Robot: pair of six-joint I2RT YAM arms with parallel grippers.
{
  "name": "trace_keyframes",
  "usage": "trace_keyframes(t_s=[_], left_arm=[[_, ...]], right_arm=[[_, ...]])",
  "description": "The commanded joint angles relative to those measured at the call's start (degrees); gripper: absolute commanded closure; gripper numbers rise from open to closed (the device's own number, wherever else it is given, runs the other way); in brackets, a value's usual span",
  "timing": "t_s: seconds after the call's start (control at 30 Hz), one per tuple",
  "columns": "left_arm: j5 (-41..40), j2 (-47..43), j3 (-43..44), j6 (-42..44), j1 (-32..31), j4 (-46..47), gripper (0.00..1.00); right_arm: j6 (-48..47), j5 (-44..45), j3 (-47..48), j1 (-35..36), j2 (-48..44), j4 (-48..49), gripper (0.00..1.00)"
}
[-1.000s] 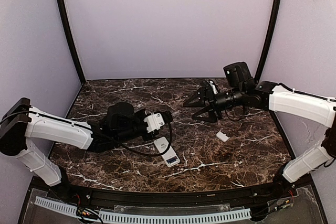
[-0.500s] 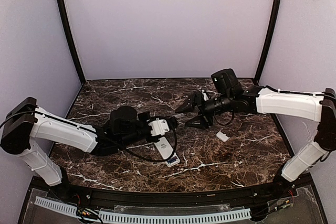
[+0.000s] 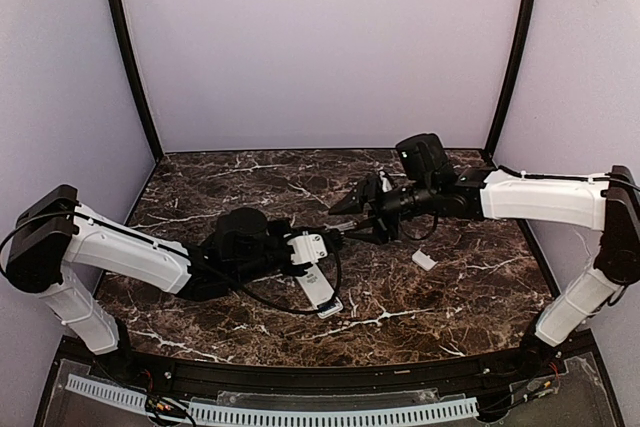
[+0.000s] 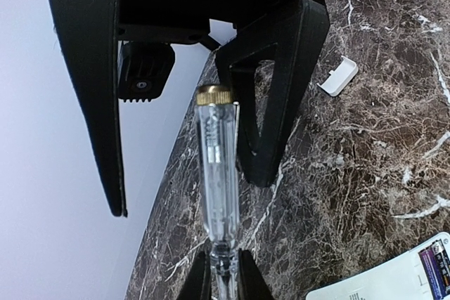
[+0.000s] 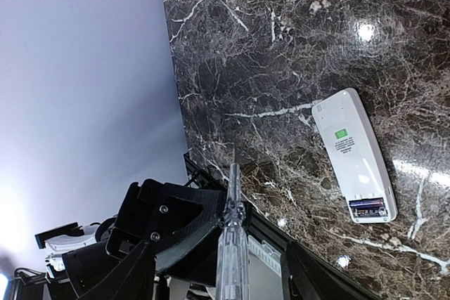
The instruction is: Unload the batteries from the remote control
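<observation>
The white remote control lies flat on the marble, its back up. At its open near end the dark batteries sit in their bay, also seen as the batteries. My left gripper is shut on the neck of a clear screwdriver with a brass cap, holding it in the air. My right gripper is open and straddles the screwdriver's handle, its fingers standing apart from it on both sides. In the top view the two grippers meet at the screwdriver.
A small white cover piece lies on the marble table to the right of the remote, also in the left wrist view as the cover. Lilac walls close the back and sides.
My right arm has swung left toward the left gripper until its fingers bracket the screwdriver handle, and they have narrowed somewhat. The left gripper has shifted slightly right with the screwdriver.
</observation>
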Motion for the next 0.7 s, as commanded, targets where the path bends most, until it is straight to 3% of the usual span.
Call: trace_keyframes(t_s=[0.0,0.67], left_arm=[[-0.45,0.3,1.61,-0.15,-0.54,2.11,1.0],[-0.08,1.16,2.08,-0.32,-0.9,2.23,1.0]], right_arm=[[1.02,1.61,-0.48,1.08,1.12,3.28,0.41],[1.85,1.99,-1.28,2.29,3.53,6.0,0.57]])
